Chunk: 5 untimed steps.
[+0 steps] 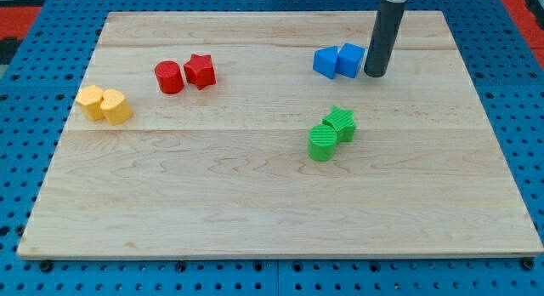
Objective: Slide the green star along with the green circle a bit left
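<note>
Our tool's tip (375, 74), a jawless rod, seemingly touches nothing; green star (342, 122) and green circle (322, 144) below-left await pushing.

A pale wooden worktop (255, 202), made of joined boards with the grain running across the view, fills most of the picture. It lies on a blue base (17, 168) patterned with rows of small holes, showing on every side. Red patches (34, 11) show at the view's top corners. The light is even and soft.
</note>
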Motion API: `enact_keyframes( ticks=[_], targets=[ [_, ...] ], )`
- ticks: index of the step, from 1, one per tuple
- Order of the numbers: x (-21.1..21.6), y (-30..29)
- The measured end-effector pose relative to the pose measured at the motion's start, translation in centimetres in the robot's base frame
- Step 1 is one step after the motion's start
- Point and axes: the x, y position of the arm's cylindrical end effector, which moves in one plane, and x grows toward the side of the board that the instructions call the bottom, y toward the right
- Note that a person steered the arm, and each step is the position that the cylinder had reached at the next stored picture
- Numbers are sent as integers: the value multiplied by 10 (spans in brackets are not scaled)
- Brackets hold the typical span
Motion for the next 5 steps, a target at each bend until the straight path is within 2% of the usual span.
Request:
enact_keyframes(
  ticks=[5],
  targets=[
    [-5,11]
  ],
)
